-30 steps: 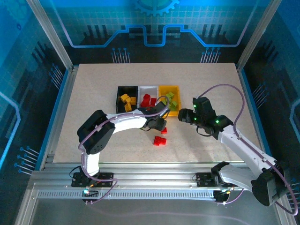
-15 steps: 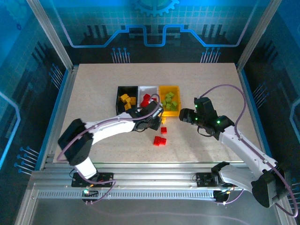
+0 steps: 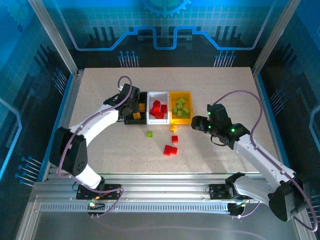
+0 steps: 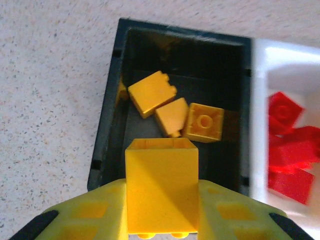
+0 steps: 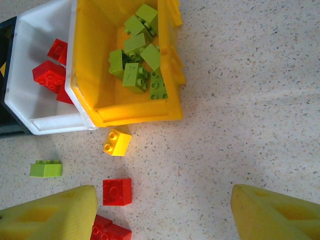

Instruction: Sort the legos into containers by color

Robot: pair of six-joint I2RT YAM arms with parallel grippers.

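The left tool (image 3: 131, 103) hangs over the black bin (image 4: 107, 125), its two fingers closed on a yellow brick (image 4: 161, 187) – the brick sits upright between the pads, above the bin's near end. Below it, on the bin's floor, lie three more yellow pieces (image 4: 152, 93), close together and tilted at different angles.

Just beside the black bin, touching it, stands the white bin (image 5: 50, 122) with several red bricks (image 5: 49, 76) inside. The yellow bin (image 5: 140, 114) stands against the white one's other side and holds a heap of green bricks (image 5: 138, 52). The three bins form one row near the middle of the surface (image 3: 225, 90).

The right tool (image 5: 165, 210) hovers well above the surface, to the right of the yellow bin and apart from it. Its fingers stand well apart and hold nothing.

A few bricks lie loose on the surface in front of the bins: a small yellow one (image 5: 117, 142) just before the yellow bin's near wall, a flat green one (image 5: 46, 169) in front of the white bin, a single red one (image 5: 117, 192) near the right tool's left finger, and a red cluster (image 3: 170, 150) a little nearer the arms – partly hidden behind that finger in the wrist view.
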